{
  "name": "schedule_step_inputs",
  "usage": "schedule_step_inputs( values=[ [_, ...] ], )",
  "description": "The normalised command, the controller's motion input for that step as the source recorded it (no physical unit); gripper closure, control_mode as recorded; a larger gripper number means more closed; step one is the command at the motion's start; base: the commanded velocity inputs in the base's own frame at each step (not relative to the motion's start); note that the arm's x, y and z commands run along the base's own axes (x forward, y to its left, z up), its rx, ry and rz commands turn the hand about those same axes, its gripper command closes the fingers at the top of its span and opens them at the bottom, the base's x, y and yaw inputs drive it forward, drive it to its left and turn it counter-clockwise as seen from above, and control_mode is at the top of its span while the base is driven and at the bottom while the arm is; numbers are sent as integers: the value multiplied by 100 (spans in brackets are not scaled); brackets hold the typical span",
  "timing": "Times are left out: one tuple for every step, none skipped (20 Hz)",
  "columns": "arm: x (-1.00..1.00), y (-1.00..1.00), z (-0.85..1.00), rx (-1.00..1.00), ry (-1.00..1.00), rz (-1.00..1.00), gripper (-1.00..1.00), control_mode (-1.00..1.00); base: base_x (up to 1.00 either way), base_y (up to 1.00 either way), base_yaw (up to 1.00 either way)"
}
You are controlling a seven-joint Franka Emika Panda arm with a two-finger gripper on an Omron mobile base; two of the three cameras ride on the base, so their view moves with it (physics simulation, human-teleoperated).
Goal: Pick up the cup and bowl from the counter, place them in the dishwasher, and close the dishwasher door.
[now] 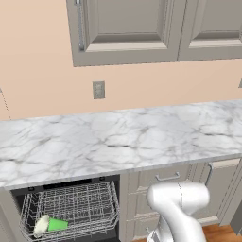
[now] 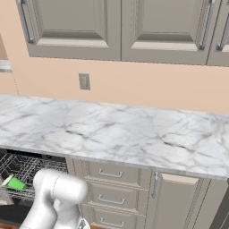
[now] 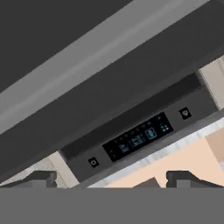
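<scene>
Gripper wide open, empty, right under the dishwasher door; I'd push evenly near the handle.

- The white arm is folded low, its elbow seen at the bottom of both base views.
- The gripper is held wide open, nothing between its fingertips.

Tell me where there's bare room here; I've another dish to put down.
The counter lies bare from the wall with the outlet to its front edge, in both base views. In the dishwasher, the wire rack is free right of the cup and bowl, which crowd its front left corner.
</scene>
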Motion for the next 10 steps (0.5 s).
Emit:
schedule_step_inputs(
  values=[
    [59, 0, -47, -23, -20, -28, -100, -100, 0, 0, 0],
    [55, 0, -49, -22, -20, -28, -100, -100, 0, 0, 0],
    [48, 0, -54, -23, -20, -27, -100, -100, 0, 0, 0],
    [39, 4, -71, -24, -20, -24, -100, -100, 0, 0, 0],
    [25, 10, -82, -27, -21, -21, -100, -100, 0, 0, 0],
    [4, 19, -97, -33, -22, -16, -100, -100, 0, 0, 0],
    [0, 29, -95, -35, -24, -13, -100, -100, 0, 0, 0],
    [-11, 46, -91, -34, -26, -9, -100, -100, 0, 0, 0],
    [-27, 65, -92, -35, -28, -7, -100, -100, 0, 0, 0],
    [-39, 71, -90, -33, -29, -5, -100, -100, 0, 0, 0]
  ],
)
